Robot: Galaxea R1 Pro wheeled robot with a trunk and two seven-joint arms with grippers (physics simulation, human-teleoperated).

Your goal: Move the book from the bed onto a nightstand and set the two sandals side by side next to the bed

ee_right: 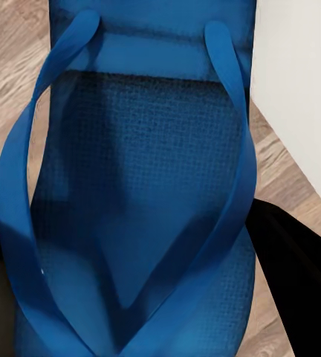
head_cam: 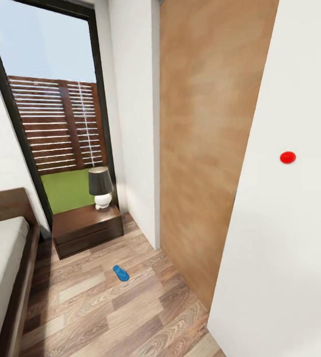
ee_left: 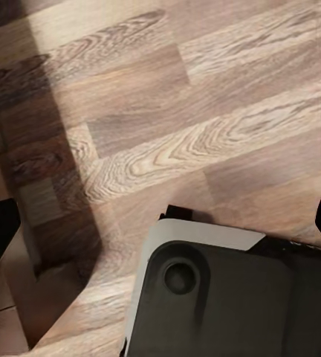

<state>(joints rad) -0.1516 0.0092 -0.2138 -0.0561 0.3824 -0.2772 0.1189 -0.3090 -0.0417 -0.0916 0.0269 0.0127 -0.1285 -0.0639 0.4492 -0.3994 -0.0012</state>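
One bright blue sandal (head_cam: 121,272) lies flat on the wood-plank floor, between the nightstand (head_cam: 86,225) and the wooden panel. A second blue sandal (ee_right: 138,186) sits very close in the right wrist view, straps facing the camera. My right gripper (ee_right: 149,260) is shut on it, with a dark finger at each side of the sole. My left gripper (ee_left: 160,230) is open above bare floor and holds nothing. The bed (head_cam: 2,267), with its pale mattress and dark frame, is at the left edge. The book is out of view.
A dark-shaded lamp (head_cam: 101,186) stands on the nightstand in front of a tall black-framed window. A tall wooden panel (head_cam: 205,139) and a white wall (head_cam: 289,248) with a red dot close off the right. My grey base (ee_left: 220,297) lies below the left gripper.
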